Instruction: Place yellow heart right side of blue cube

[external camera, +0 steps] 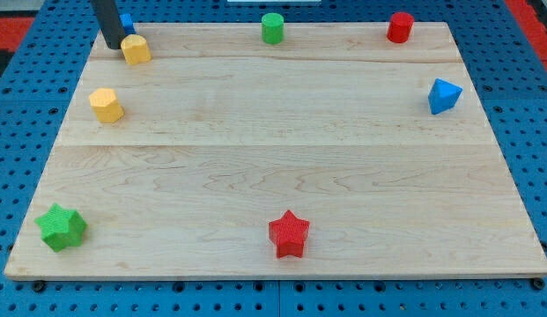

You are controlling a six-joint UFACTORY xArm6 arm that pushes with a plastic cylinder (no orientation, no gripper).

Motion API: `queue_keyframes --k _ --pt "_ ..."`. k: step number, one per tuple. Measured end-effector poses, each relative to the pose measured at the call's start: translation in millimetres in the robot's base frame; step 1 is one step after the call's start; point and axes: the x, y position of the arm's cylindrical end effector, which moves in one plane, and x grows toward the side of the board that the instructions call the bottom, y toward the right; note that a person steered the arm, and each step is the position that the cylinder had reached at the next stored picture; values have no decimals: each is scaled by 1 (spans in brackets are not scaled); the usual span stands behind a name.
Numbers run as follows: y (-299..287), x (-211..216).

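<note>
The yellow heart [136,49] lies near the board's top left corner. The blue cube [126,21] is just above it at the top edge, mostly hidden behind the dark rod. My tip [112,46] rests on the board right at the heart's left side, touching or nearly touching it, and below-left of the blue cube.
A yellow hexagon block [106,105] sits on the left. A green cylinder [272,28] and a red cylinder [400,27] stand along the top edge. A blue triangular block [443,95] is at the right, a green star [61,226] bottom left, a red star [289,234] bottom centre.
</note>
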Motion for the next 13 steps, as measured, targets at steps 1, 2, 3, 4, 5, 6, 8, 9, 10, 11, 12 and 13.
queue_keyframes --k 1,2,3,4,5,6,8,9,10,11,12,13 --pt "-6 34" --pt "38 26" --pt "73 7" --pt "75 7" --pt "113 6" --pt "146 -15" --pt "95 -11" --pt "84 2" --pt "54 1" --pt "42 -11" --pt "48 -21" --pt "56 -22"
